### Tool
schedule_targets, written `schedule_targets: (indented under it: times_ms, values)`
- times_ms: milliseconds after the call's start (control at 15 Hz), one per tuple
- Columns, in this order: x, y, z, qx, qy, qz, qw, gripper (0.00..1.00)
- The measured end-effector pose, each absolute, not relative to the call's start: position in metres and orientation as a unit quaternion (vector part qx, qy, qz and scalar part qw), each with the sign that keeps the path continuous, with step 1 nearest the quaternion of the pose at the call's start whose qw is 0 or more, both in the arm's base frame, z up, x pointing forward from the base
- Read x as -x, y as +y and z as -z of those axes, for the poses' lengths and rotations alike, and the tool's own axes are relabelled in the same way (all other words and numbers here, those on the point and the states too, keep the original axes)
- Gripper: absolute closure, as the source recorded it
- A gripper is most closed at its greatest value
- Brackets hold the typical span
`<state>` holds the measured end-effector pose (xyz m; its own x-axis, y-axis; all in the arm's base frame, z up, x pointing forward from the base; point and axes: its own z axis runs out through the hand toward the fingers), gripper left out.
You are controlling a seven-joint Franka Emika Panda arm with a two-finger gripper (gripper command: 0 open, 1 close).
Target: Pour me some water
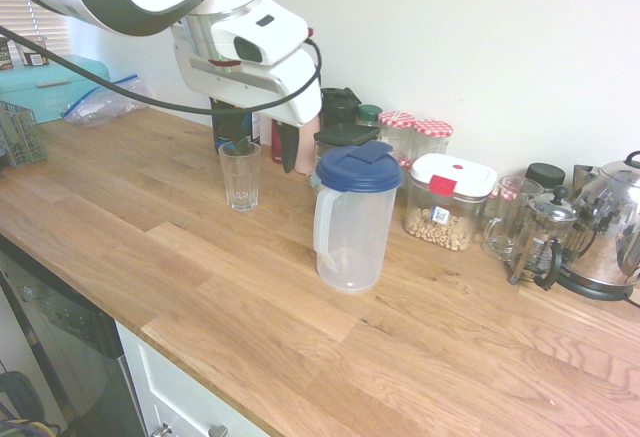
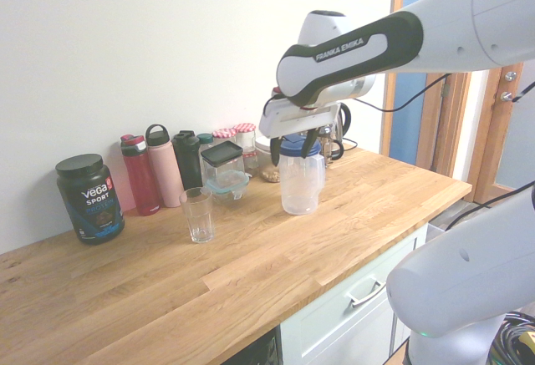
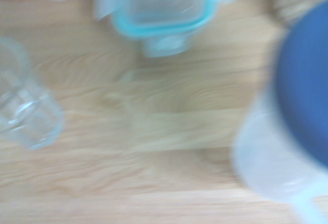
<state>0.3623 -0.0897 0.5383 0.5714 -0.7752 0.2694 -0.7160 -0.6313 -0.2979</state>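
Note:
A clear plastic pitcher (image 1: pixel 350 225) with a blue lid (image 1: pixel 360 166) stands upright on the wooden counter (image 1: pixel 250 307); it looks almost empty. Left of it an empty drinking glass (image 1: pixel 240 175) stands upright. My gripper (image 1: pixel 262 145) hangs open above the counter between glass and pitcher, at about the height of the pitcher's lid, holding nothing. From the other side the gripper (image 2: pixel 292 149) sits just over the pitcher (image 2: pixel 301 185), with the glass (image 2: pixel 198 215) well to its left. The blurred wrist view shows the glass (image 3: pixel 23 111) and the blue lid (image 3: pixel 307 80).
Along the wall stand a Vega tub (image 2: pixel 90 198), red and pink bottles (image 2: pixel 155 169), a teal-rimmed container (image 3: pixel 164 3), checked-lid jars (image 1: pixel 415 137), a nut box (image 1: pixel 445 202), a French press (image 1: pixel 540 242) and a kettle (image 1: pixel 610 227). A dish rack (image 1: pixel 18 132) sits far left.

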Motion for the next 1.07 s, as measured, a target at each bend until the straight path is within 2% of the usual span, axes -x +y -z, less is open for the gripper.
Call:
schedule_targets:
  times_ms: [400, 867, 933, 1067]
  values:
    - [-0.347, -0.15, -0.531, 0.878, 0.426, 0.205, 0.069, 0.0]
    - [-0.377, -0.152, -0.485, 0.884, 0.418, 0.201, 0.061, 0.0]
    - [-0.381, -0.151, -0.482, 0.885, 0.417, 0.201, 0.059, 1.0]
    - [-0.387, -0.146, -0.476, 0.887, 0.413, 0.201, 0.056, 1.0]
